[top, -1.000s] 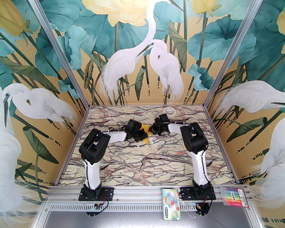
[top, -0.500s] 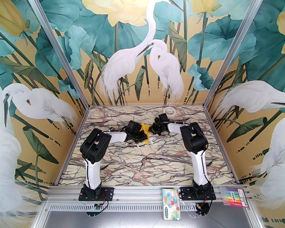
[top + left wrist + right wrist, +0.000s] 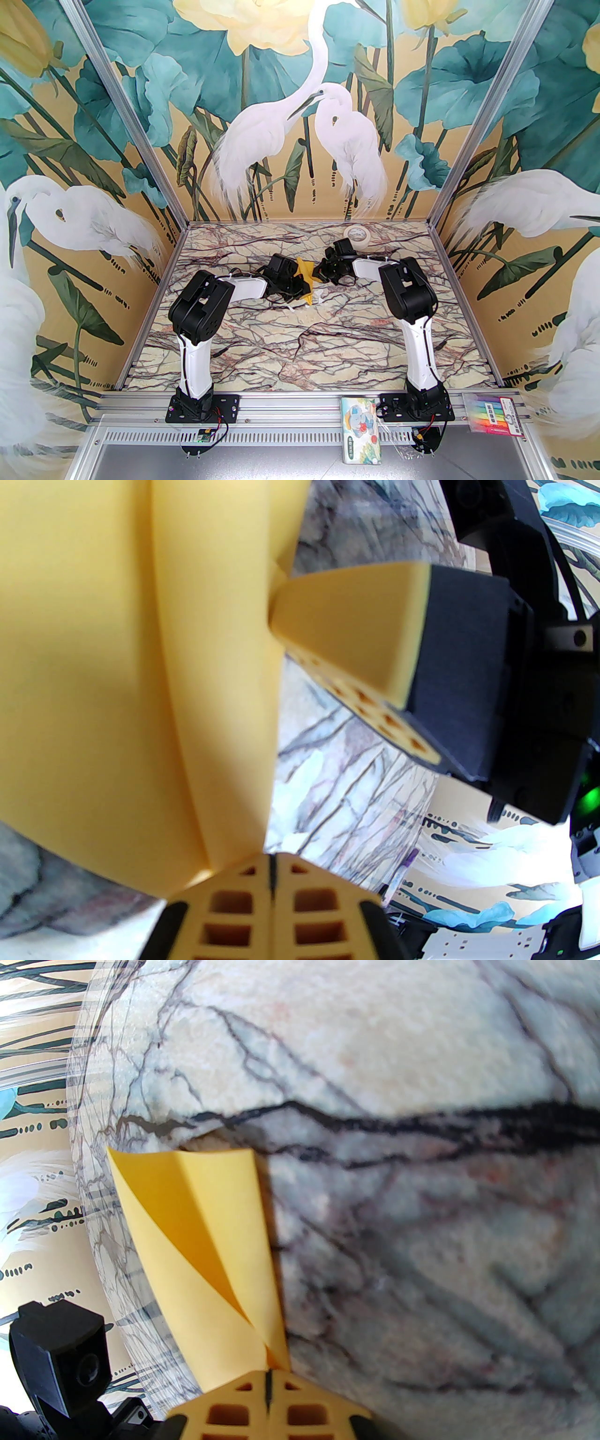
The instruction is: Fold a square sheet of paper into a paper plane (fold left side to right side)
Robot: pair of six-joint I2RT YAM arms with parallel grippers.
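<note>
The square sheet of paper [image 3: 305,277] is bright yellow and hangs bent double above the middle of the marble table [image 3: 300,347]. It shows two curved layers and no paper plane shape. My left gripper [image 3: 299,282] is shut on its near left part, and my right gripper [image 3: 318,273] is shut on its right edge. In the left wrist view the paper [image 3: 117,667] covers the left half, pinched by my left gripper [image 3: 274,869] below and by the right gripper [image 3: 276,616] from the right. In the right wrist view the two layers of paper [image 3: 197,1241] meet at my right gripper [image 3: 268,1375].
A cream tape roll [image 3: 357,233] lies at the back of the table behind the right arm. Small white marks [image 3: 318,296] sit on the marble just below the paper. A tissue pack [image 3: 361,431] and a marker pack [image 3: 492,415] rest on the front rail.
Over the first half second the left gripper shifted slightly right and the paper between the grippers drew narrower. Nothing has visibly moved since.
</note>
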